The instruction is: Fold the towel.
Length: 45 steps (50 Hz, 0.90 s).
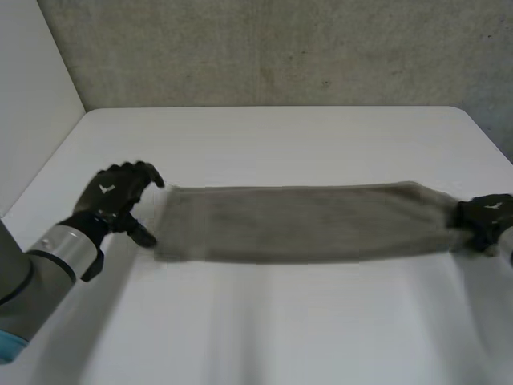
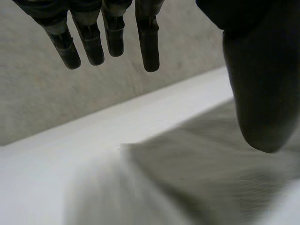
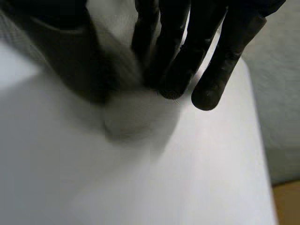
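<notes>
The towel (image 1: 304, 220) lies flat as a long, narrow band across the middle of the table (image 1: 280, 136), running from one hand to the other. The step in hand seems to be carrying one short end over onto the other.

The right hand (image 1: 485, 215) sits at the right end. Its fingers (image 3: 187, 61) and thumb close on the cloth there and look to pinch it. The left hand (image 1: 112, 200) hovers just beside the left end with its fingers (image 2: 149, 42) open but loosely curled and the thumb held apart, holding nothing.

To fold well, the left hand should pin or pinch its end squarely so the band cannot skew, and the lifted end should land edge on edge.

The towel is grey-brown, soft and limp with a nappy surface. The table is smooth and white, so the cloth may slide.
</notes>
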Available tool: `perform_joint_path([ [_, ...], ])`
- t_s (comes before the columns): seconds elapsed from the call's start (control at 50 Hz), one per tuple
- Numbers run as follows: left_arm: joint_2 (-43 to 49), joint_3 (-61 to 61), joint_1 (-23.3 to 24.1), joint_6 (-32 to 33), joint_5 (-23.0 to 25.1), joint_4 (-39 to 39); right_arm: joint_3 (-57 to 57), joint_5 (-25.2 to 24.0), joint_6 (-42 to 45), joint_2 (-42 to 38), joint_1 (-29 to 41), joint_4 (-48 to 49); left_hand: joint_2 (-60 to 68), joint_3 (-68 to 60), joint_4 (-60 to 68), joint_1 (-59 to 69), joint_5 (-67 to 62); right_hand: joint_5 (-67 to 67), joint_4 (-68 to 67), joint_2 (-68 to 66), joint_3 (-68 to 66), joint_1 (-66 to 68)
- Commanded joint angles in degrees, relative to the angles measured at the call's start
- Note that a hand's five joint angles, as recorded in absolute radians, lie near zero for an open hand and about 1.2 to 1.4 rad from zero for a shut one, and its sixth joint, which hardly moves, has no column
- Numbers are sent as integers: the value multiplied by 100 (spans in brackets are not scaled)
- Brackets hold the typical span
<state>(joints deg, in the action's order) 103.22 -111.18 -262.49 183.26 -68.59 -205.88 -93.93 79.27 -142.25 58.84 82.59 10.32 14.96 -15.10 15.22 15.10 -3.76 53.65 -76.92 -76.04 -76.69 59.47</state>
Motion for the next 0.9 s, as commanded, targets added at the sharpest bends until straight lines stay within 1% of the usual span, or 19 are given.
perform_joint_path([
  [0.02,-399,17,-197,-255,-5,-136,218,282,584,268,-525,-21,-424,438,-450,-438,304,1635,-308,-396,-331,2053],
  [0.06,-452,43,-242,-282,-5,-163,445,527,1048,347,-516,-91,-424,438,-450,-438,304,1635,-308,-396,-331,2053],
  [0.12,-522,123,-347,-379,-5,-163,569,722,1191,365,-507,-144,-424,438,-450,-438,304,1635,-308,-396,-331,2053],
  [0.18,-540,262,-391,-501,-14,-163,789,1047,1199,409,-68,-285,-424,438,-450,-438,304,1635,-308,-396,-331,2053],
  [0.22,-540,342,-391,-572,-14,-163,1078,1266,1130,444,982,-355,-424,438,-450,-438,304,1635,-308,-396,-331,2053],
  [0.24,-540,421,-391,-650,-14,-163,1079,1267,1129,444,987,-355,-424,438,-450,-438,304,1635,-308,-396,-331,2053],
  [0.28,-540,483,-391,-730,-14,-154,1350,1442,902,444,2002,-355,-424,438,-450,-438,304,1635,-308,-396,-331,2053],
  [0.34,-531,623,-365,-862,-23,-146,1518,1531,725,426,2490,-346,-424,438,-450,-438,304,1635,-308,-396,-331,2053],
  [0.38,-505,685,-356,-906,-23,-146,1947,1627,296,278,3609,-311,-424,438,-450,-438,304,1635,-308,-396,-331,2053],
  [0.4,-479,729,-321,-941,-31,-154,1949,1627,294,277,3615,-311,-407,422,-433,-421,288,1635,-308,-396,-331,2053],
  [0.44,-461,790,-294,-950,-75,-154,2351,1654,-12,-160,4621,-381,-407,421,-433,-421,288,1635,-308,-396,-331,2053],
  [0.5,-364,887,-189,-976,-260,-128,2485,1671,-40,-391,4995,-469,-390,405,-416,-404,271,1635,-308,-396,-331,2053],
  [0.52,-295,913,-111,-976,-356,-128,2572,1680,-40,-591,5273,-635,-407,421,-433,-421,287,1441,-115,-202,-137,1859],
  [0.54,-294,914,-110,-976,-357,-128,2634,1689,-66,-785,5415,-862,-407,421,-433,-421,288,-1442,2768,2681,2746,-1024],
  [0.56,-250,914,-32,-976,-435,-128,2635,1689,-66,-787,5417,-865,-407,421,-433,-421,288,-1470,2797,2709,2775,-1053],
  [0.58,-206,914,39,-968,-479,-137,2678,1697,-58,-926,5452,-1074,-407,421,-433,-421,288,-4268,5595,5507,5573,-3851],
  [0.6,-206,914,40,-967,-480,-137,2687,1706,-92,-1006,5443,-1232,-407,421,-433,-421,288,-5046,6373,6285,6350,-4628],
  [0.68,4,905,215,-915,-480,-154,2661,1741,-180,-971,5382,-1366,-407,421,-433,-421,288,-5365,6692,6604,6669,-4947],
  [0.9,383,1037,760,-888,-497,-163,1518,1680,-804,198,3949,-970,-390,405,-416,-404,271,-5365,6692,6604,6669,-4947],
])
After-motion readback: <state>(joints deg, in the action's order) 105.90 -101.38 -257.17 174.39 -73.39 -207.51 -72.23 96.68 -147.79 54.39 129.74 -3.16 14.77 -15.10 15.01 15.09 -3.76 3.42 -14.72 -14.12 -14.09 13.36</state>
